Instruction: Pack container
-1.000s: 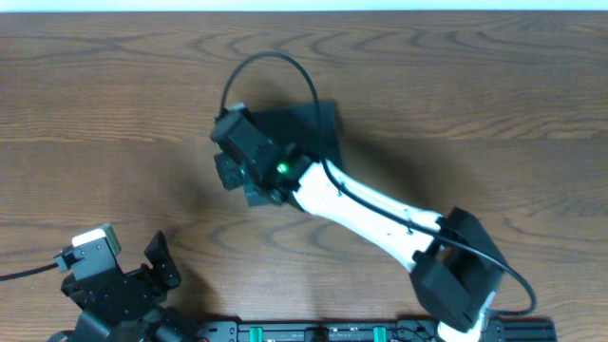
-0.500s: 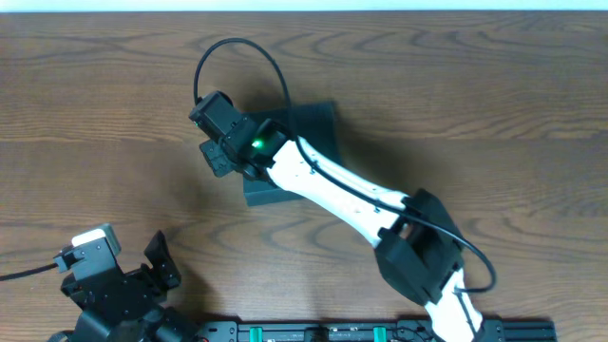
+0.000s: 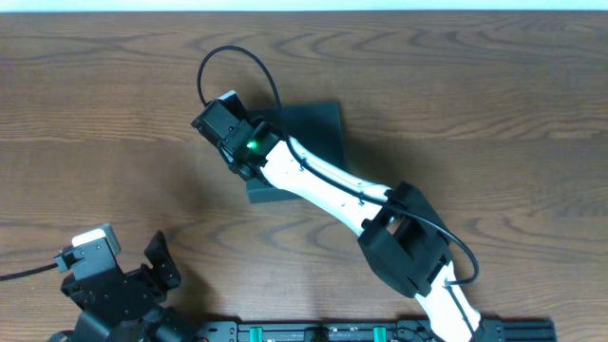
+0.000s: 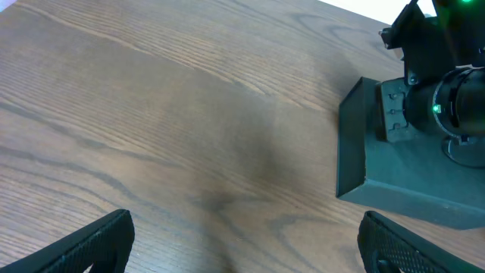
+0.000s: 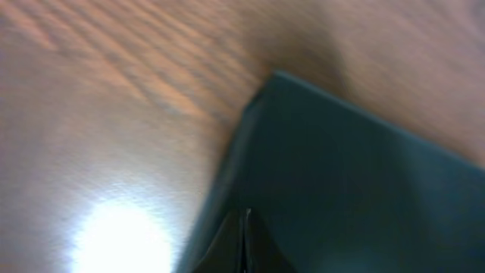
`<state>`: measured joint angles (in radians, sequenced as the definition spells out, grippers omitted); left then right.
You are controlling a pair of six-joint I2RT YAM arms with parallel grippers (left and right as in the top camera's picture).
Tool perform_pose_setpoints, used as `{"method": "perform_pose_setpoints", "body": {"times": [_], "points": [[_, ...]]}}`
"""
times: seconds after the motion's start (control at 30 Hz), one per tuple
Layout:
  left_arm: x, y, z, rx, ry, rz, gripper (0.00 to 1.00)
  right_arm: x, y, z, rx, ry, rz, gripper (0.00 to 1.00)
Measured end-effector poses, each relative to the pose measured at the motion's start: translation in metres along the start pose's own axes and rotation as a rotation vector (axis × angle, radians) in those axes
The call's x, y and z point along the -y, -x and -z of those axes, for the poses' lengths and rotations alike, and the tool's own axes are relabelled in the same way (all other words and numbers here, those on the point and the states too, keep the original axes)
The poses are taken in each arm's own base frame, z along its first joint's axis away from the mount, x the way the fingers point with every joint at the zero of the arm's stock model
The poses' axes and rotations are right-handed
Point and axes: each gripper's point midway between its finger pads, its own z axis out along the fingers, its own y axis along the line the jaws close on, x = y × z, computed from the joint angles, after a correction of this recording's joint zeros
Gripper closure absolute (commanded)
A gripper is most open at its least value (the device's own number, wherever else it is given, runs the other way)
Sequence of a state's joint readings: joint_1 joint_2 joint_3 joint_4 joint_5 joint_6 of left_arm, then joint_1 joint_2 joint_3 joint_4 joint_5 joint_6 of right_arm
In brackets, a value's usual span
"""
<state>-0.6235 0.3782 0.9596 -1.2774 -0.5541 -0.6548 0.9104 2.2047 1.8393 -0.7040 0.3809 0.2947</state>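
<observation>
Right end effector (image 5: 245, 241), its two fingers pressed together with nothing between them, points down over the top of the square matte dark teal-black cardboard container (image 3: 321, 123), close to one corner. Whether the tips touch the lid I cannot tell.

The container sits on the brown wood-grain worktop (image 3: 104, 114), turned so that its edges run askew to the worktop's edges. Bare wood lies around the container on every side that shows, with the widest stretch to its left. The left end effector (image 4: 244, 227) is well apart from the container, off its near-left corner, with its fingers spread wide and holding nothing.

From overhead, the white right arm (image 3: 323, 185) crosses the container's near side and hides much of its top, and a black cable (image 3: 228, 55) loops above its far-left corner. The left wrist view shows what is hidden there: a plain upright side wall, a sharp vertical corner and the lid lying flat. The right wrist view is blurred. It shows one top edge of the container running on a slant, with a bright glare patch on the wood beside it.
</observation>
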Motion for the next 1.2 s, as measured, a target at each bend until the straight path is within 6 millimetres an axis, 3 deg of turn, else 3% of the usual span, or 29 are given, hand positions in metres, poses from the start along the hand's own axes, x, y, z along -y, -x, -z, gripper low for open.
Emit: {"method": "perform_pose_setpoints", "body": {"times": [0.17,0.3,0.83,0.97,1.2], "points": [[0.000,0.000,0.000,0.000,0.000,0.000,0.05,0.017,-0.002,0.000,-0.004,-0.090,0.042,0.99],[0.000,0.000,0.000,0.000,0.000,0.000,0.05,0.019,-0.003,0.000,-0.006,-0.101,0.050,0.99],[0.000,0.000,0.000,0.000,0.000,0.000,0.05,-0.040,-0.004,0.006,-0.038,0.238,0.022,0.98],[0.000,0.000,0.000,0.000,0.000,0.000,0.05,-0.042,-0.004,0.004,-0.035,0.247,0.020,0.98],[0.000,0.000,0.000,0.000,0.000,0.000,0.05,-0.031,-0.013,-0.016,-0.052,0.152,0.032,0.98]]}}
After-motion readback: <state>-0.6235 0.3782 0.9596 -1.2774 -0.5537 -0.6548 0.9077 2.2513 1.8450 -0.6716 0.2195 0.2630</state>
